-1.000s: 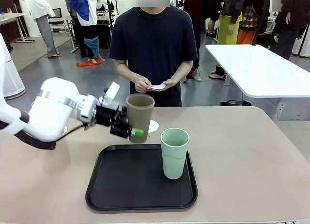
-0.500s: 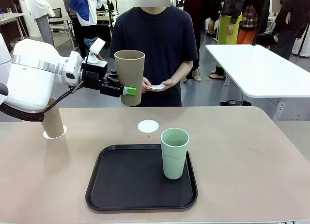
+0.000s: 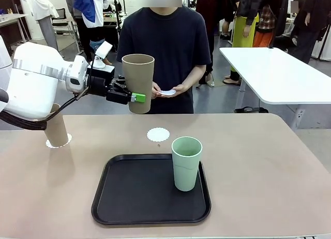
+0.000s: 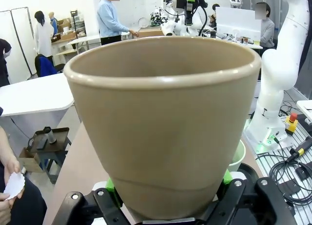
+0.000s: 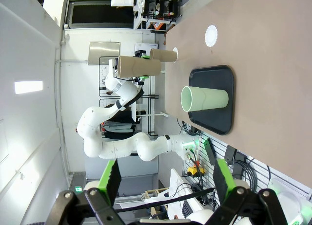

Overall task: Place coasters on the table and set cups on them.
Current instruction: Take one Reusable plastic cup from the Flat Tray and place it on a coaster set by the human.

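We note the left gripper (image 3: 136,98) clamped low on the tan cup (image 3: 138,73), upright in mid-air at upper left of centre; we judge it light, stiff, matte, safest gripped across its lower wall.

Robotics lab: white table (image 3: 274,73), loose cables (image 4: 282,169) (people (image 3: 244,27) milling behind)

A black tray (image 3: 137,192) lies lower centre in the front view. A white table (image 3: 282,76) stands at right, a person in a dark T-shirt (image 3: 165,47) top centre.
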### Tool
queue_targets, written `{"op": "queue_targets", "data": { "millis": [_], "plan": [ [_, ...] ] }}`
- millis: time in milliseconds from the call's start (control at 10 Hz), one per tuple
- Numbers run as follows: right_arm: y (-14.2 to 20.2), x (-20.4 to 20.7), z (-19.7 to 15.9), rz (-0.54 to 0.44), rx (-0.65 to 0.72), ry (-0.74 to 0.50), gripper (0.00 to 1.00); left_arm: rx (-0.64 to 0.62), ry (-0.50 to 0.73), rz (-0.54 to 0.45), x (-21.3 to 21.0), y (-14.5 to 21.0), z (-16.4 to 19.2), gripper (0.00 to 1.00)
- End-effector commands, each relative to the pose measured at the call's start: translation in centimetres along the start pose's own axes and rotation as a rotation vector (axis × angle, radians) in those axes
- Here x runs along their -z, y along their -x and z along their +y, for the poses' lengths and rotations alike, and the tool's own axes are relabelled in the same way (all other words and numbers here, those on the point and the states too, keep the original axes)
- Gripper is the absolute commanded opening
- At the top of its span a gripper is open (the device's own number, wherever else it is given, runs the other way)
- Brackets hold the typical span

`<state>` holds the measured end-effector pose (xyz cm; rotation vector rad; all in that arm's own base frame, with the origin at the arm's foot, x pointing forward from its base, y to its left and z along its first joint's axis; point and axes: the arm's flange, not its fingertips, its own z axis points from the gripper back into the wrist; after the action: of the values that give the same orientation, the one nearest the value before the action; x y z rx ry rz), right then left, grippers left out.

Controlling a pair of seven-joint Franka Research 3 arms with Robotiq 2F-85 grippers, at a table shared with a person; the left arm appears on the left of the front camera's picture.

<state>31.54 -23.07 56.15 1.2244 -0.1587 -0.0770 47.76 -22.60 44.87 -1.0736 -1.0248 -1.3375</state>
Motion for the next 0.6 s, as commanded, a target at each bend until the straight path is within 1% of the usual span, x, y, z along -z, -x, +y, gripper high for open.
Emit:
{"op": "queue_targets", "data": {
  "millis": [0,100,200,300,400,500],
  "plan": [
    [0.0,0.0,-0.1,-0.006,-0.012,-0.004,1.00,0.008,-0.008,0.008,0.1,0.0,0.0,0.00],
    [0.0,0.0,-0.1,-0.006,-0.012,-0.004,1.00,0.000,0.000,0.000,0.0,0.0,0.0,0.83],
    [0.0,0.0,-0.1,-0.006,-0.012,-0.004,1.00,-0.050,0.009,-0.005,1.2,2.8,3.0,0.83],
    [0.0,0.0,-0.1,-0.006,-0.012,-0.004,1.00,-0.029,0.012,0.032,2.9,4.0,5.1,0.83],
    [0.0,0.0,-0.1,-0.006,-0.012,-0.004,1.00,-0.023,0.011,0.062,4.1,4.3,7.6,0.83],
    [0.0,0.0,-0.1,-0.006,-0.012,-0.004,1.00,-0.036,-0.010,0.055,4.6,5.4,9.3,0.83]
  ]
}}
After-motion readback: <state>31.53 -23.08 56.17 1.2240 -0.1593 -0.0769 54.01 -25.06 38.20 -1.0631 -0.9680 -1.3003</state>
